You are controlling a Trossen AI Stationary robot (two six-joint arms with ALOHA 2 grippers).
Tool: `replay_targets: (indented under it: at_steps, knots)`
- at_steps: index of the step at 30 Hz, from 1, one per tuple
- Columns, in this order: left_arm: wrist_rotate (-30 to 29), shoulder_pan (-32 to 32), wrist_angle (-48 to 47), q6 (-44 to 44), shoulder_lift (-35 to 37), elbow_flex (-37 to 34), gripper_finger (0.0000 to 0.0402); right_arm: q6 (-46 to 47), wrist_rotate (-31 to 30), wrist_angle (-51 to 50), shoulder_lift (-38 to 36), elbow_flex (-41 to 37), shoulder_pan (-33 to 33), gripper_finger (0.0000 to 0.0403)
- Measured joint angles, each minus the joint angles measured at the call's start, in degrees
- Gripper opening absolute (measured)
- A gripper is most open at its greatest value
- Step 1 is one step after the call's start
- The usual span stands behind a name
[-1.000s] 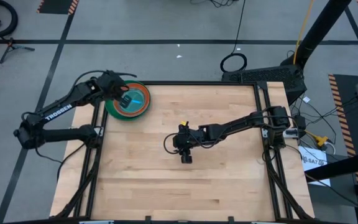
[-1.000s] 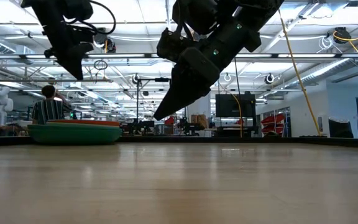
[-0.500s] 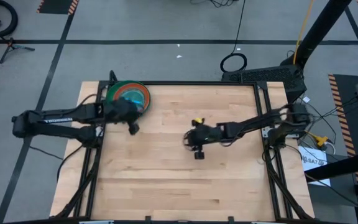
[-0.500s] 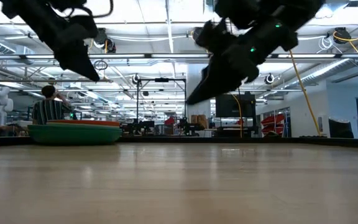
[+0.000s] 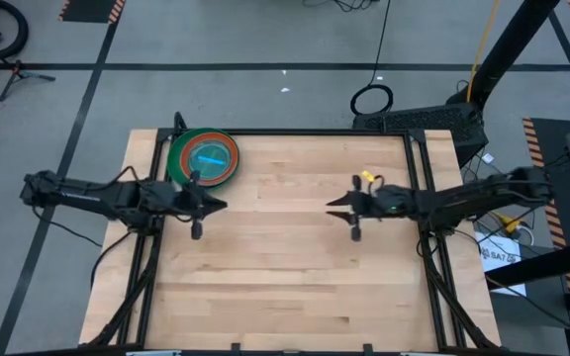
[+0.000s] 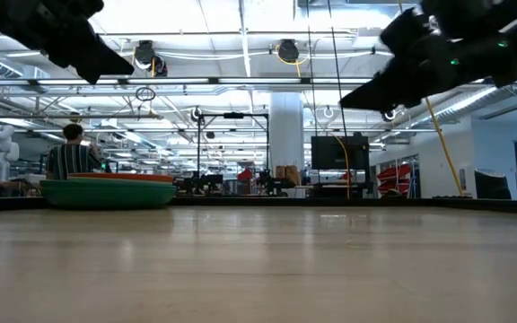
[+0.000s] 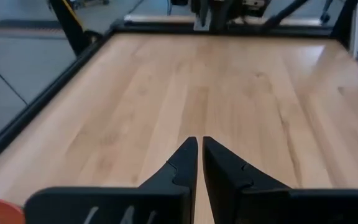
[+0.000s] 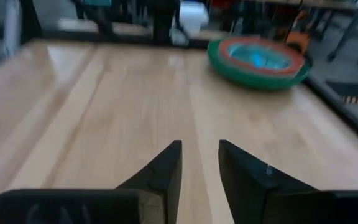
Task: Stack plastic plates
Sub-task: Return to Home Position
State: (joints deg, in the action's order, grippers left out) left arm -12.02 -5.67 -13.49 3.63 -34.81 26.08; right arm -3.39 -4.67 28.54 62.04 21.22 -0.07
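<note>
Plates are gathered into 1 stack of round plastic plates (image 5: 204, 158) at about 11 o'clock on the pale wooden table (image 5: 285, 287) as seen from above, close to the far edge. A dark green plate (image 6: 106, 193) forms the wide bottom, a red-orange plate (image 6: 124, 177) shows as a rim above it, and a smaller cyan blue plate (image 8: 253, 59) lies on top in the middle; the layers between cannot be told apart. Left gripper (image 5: 218, 206) hangs above the table at about 9 o'clock, aimed toward 3 o'clock, with the stack just beyond it toward 12 o'clock and not touching it. In the left wrist view its 2 dark fingers (image 7: 182, 163) stand almost together, only a sliver between them, and they hold nothing. Right gripper (image 5: 332, 205) hangs at about 3 o'clock, aimed toward 9 o'clock, well apart from the stack. Its fingers (image 8: 166, 165) are parted by a narrow gap and grip nothing. Beyond the table, a person (image 6: 68, 152) shows behind the stack in the low view.
</note>
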Motion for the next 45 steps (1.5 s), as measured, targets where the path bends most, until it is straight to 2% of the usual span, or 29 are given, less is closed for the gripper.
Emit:
replay_targets:
  at_steps: [7,15,23,28,37,40,45]
  knots:
    - [0.0,-0.2,5.8,-1.9,6.3,-6.8,0.0033,3.7,-1.5,4.4,-11.9,-9.2,-0.3,0.0097]
    - [-0.1,-0.2,7.7,-1.8,11.1,-11.2,0.0033,3.7,-6.4,4.1,-21.9,-13.8,-0.3,0.0098]
    - [0.0,-0.2,8.4,-0.2,14.6,-14.9,0.0033,3.3,-14.7,-4.4,-28.1,-14.0,-0.3,0.0098]
    - [0.0,-0.2,10.8,0.0,16.7,-17.7,0.0033,1.2,-15.1,-5.3,-30.3,-14.0,-0.3,0.0098]
    - [1.8,-0.2,19.8,2.6,19.7,-25.5,0.0033,-2.2,-19.6,-8.9,-35.2,-14.0,-0.2,0.0098]
    - [2.2,-0.2,19.5,3.1,19.8,-25.5,0.0033,-4.6,-21.2,-9.7,-37.6,-14.0,-0.2,0.0098]
    - [4.6,-0.2,19.5,2.7,19.9,-25.5,0.0033,-4.9,-25.2,-16.6,-42.7,-14.0,-0.2,0.0098]
